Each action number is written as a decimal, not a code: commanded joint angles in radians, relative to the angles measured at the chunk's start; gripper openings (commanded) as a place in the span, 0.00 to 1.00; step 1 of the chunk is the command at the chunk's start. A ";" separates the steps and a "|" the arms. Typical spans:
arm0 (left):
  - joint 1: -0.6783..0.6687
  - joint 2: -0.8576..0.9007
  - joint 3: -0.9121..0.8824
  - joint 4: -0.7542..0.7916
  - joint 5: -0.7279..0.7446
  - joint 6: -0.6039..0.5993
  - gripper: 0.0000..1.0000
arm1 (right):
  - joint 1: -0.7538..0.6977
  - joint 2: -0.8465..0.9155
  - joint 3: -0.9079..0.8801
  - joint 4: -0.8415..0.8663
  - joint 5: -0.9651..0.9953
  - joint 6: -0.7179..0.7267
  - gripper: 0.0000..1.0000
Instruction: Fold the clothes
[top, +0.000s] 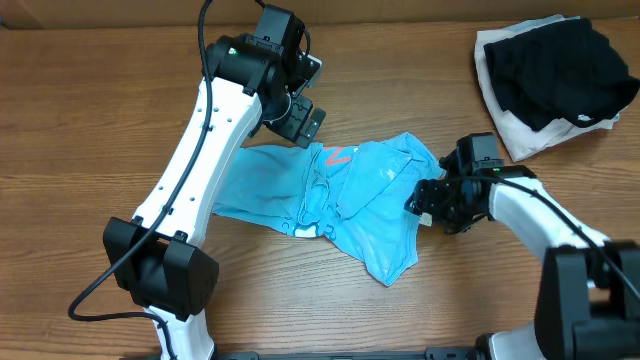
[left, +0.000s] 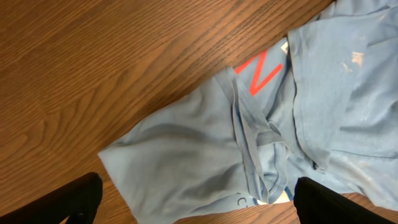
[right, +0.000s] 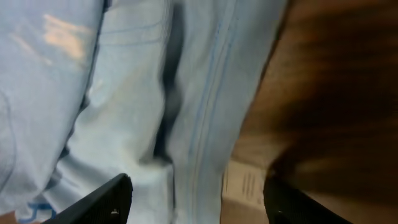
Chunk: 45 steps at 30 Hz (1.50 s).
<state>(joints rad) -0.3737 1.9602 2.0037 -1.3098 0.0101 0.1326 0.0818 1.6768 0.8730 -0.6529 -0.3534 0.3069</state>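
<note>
Right now the blue shirt (top: 350, 200) lies rumpled in the middle of the bench (top: 100, 80), its long axis running left to right. Right tool (top: 420, 205) sits low at the shirt's right edge, fingers apart, cloth just under them. Left tool (top: 305, 122) hangs above the far edge by the red letters, also apart and holding nothing. The right arm looks nearer for the next grab.
</note>
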 joint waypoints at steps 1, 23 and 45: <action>0.002 -0.002 0.019 0.001 -0.021 -0.006 1.00 | 0.002 0.070 -0.007 0.055 -0.039 0.005 0.72; 0.022 -0.002 0.019 -0.003 -0.021 -0.006 1.00 | 0.087 0.181 -0.006 0.332 -0.547 0.098 0.69; 0.048 -0.002 0.019 -0.026 -0.174 -0.007 1.00 | -0.187 0.103 0.109 -0.004 -0.336 -0.090 0.04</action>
<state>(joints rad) -0.3500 1.9602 2.0037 -1.3331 -0.1253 0.1329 -0.0475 1.8423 0.9203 -0.6094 -0.7532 0.3573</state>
